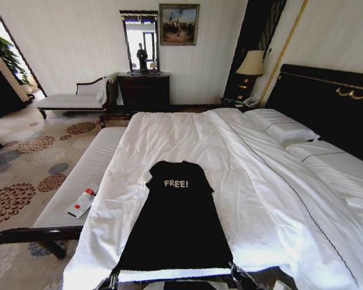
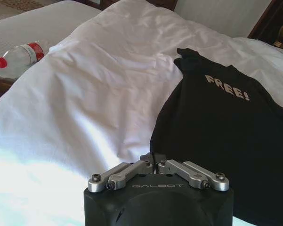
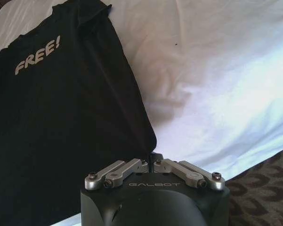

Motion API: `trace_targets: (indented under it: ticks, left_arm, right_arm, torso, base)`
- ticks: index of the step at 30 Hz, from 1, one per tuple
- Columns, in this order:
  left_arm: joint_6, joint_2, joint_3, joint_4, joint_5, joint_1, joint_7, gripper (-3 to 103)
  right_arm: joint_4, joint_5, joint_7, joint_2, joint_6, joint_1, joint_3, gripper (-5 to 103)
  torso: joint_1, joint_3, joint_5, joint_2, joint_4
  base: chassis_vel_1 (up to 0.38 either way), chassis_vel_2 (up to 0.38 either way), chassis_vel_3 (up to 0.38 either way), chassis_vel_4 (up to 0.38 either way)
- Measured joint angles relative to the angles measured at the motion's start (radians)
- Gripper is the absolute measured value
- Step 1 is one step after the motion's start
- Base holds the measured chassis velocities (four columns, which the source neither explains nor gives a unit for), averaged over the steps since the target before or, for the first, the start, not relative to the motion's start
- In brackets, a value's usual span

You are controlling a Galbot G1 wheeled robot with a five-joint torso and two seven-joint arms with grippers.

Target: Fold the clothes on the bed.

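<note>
Left hand (image 2: 154,159) pinched shut on the hem corner of black T-shirt (image 1: 178,223) at the bed (image 1: 187,130) side edge, shirt spread flat, right hand (image 3: 152,159) likewise clamped on opposite hem corner; no fold made yet, all folding left.

Head camera sits high at the side of the bed (image 1: 241,157), looking forward and down across its width. My left wrist camera looks low and close over the left gripper (image 2: 155,162) across the T-shirt (image 2: 221,136); right wrist camera likewise over the right gripper (image 3: 150,162). All three share the shirt's lettering.
</note>
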Motion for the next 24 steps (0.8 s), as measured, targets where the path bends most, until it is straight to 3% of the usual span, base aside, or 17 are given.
trace_targets:
  ticks: [3, 9, 18, 24]
  left_arm:
    - [-0.001, 0.001, -0.014, -0.003, 0.005, 0.013, 0.000, 0]
    - [-0.025, 0.016, -0.008, 0.032, 0.064, 0.030, -0.001, 0]
    - [-0.020, 0.016, 0.012, 0.052, 0.079, 0.042, -0.003, 0]
    - [0.001, 0.019, 0.032, 0.090, 0.080, -0.016, -0.012, 0]
  right_arm:
    - [0.002, -0.014, 0.004, 0.000, -0.003, -0.008, -0.002, 1]
    - [0.006, -0.046, 0.041, -0.002, -0.076, -0.004, 0.006, 1]
    - [-0.011, -0.079, 0.047, 0.003, -0.100, 0.008, -0.008, 1]
    - [-0.050, -0.091, 0.057, 0.008, -0.103, 0.038, -0.012, 1]
  torso:
    - [0.000, 0.000, 0.0000, 0.000, -0.0001]
    - [0.000, 0.000, 0.0000, 0.000, 0.0001]
    - [0.000, 0.000, 0.0002, 0.000, 0.0001]
    - [0.000, 0.000, 0.0002, 0.000, 0.0001]
  base:
    - [0.000, 0.000, 0.000, 0.000]
    - [0.000, 0.000, 0.000, 0.000]
    - [0.000, 0.000, 0.000, 0.000]
    - [0.000, 0.000, 0.000, 0.000]
